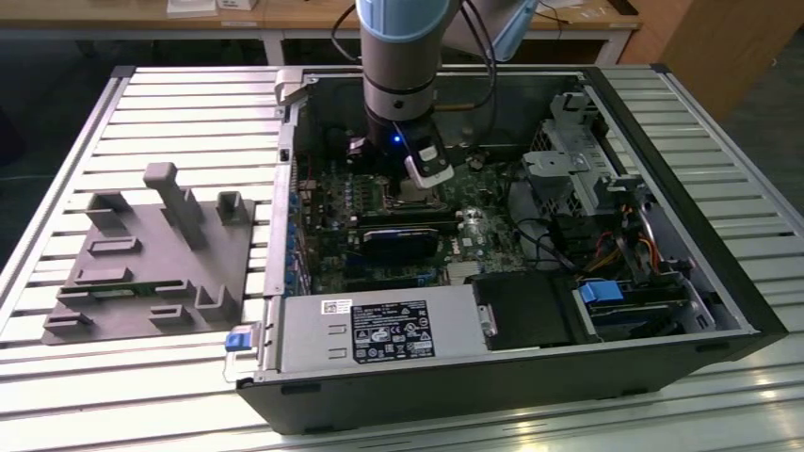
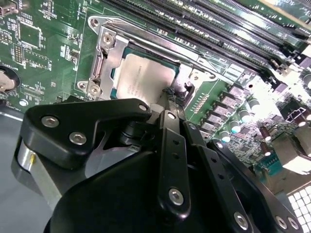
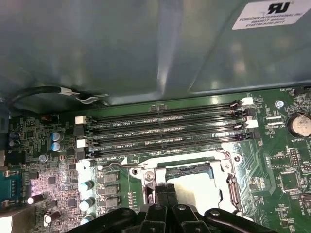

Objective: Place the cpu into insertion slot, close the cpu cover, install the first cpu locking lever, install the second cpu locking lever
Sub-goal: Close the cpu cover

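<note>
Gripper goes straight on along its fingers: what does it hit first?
Likely the cpu cover at its edge, right beside the cpu; the shut gripper points there. Depth is unclear, so it may already be touching.

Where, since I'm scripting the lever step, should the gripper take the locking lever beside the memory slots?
Probably the bent free end of the locking lever, jutting past the cpu cover. Come from above, fingers straddling the thin rod crosswise; the rest lies flat along the frame, close to the memory slots.
</note>
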Controlling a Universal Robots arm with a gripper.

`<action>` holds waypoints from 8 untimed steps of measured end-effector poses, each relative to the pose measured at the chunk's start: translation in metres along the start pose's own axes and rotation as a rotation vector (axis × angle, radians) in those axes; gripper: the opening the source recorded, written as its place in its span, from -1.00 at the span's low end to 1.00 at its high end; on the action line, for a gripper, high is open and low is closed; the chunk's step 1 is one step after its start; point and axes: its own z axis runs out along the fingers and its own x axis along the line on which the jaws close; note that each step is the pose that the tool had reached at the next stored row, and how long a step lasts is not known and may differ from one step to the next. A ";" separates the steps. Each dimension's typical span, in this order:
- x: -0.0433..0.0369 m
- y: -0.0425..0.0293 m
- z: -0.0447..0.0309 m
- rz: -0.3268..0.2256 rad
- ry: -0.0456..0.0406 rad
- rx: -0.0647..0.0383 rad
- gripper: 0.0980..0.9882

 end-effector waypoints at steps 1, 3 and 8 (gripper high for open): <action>0.0000 0.0000 0.0000 0.000 -0.0007 0.005 -0.99; 0.0001 0.0003 0.0000 -0.002 -0.0043 0.051 -0.99; 0.0019 0.0060 0.0016 -0.006 -0.0050 0.060 -0.99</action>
